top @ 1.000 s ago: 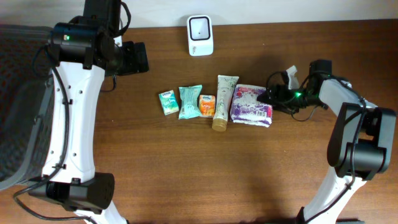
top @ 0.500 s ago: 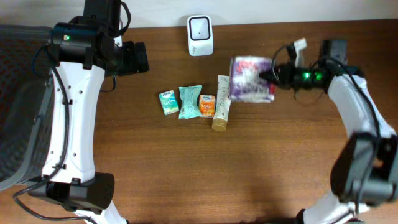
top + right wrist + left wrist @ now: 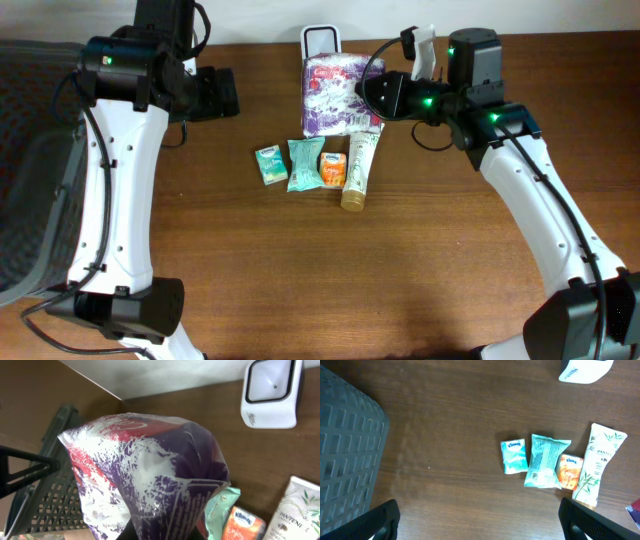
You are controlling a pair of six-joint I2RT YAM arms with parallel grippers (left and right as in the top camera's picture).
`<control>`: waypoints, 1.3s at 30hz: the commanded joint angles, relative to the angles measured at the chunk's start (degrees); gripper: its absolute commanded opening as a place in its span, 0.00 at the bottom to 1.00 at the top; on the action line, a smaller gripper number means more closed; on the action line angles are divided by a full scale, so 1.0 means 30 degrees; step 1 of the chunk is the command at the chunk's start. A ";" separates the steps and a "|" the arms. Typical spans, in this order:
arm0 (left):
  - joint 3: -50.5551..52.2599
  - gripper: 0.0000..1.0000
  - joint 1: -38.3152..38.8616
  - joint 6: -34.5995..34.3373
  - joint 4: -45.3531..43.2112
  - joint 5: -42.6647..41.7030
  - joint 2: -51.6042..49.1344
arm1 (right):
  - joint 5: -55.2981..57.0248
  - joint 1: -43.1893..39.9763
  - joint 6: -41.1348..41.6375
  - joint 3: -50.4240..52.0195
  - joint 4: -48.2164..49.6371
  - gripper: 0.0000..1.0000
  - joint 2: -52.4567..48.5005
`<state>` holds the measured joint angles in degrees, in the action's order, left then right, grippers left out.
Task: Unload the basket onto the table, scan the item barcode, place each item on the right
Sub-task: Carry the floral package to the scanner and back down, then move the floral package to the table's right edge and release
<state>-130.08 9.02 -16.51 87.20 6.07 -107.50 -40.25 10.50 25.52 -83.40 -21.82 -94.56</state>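
One crinkled plastic packet (image 3: 335,95), purple and white with red print, hangs over the table near its far edge. It partly covers the white scanner (image 3: 320,38) and is pinched at one end by the right gripper (image 3: 374,95). The left gripper (image 3: 479,522) stands spread wide, holding nothing, beside a grey basket (image 3: 345,445).

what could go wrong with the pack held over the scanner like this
1. The right end effector pinches the soft purple pack at one edge only; it could sag or slip.
2. No barcode shows in any view, so it may not face the scanner.
3. If dropped, it could knock the tube.
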 commanded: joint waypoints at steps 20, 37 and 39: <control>-0.0138 0.99 -0.0066 -0.0058 -0.0029 0.0131 0.0124 | 2.8552 0.0248 -0.0066 -0.0138 -1.1737 0.08 -0.6885; -0.0138 0.99 -0.0066 -0.0058 -0.0029 0.0131 0.0124 | 0.9683 -0.4393 -0.8947 -0.9486 -1.7923 0.95 -0.7147; -0.0138 0.99 -0.0066 -0.0058 -0.0029 0.0131 0.0124 | 0.7300 -0.6266 -1.0025 -0.8138 -1.7784 0.95 -0.7271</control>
<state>-130.08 9.02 -16.51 87.20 6.04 -107.50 -4.54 -4.29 3.40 -111.79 -75.05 -115.59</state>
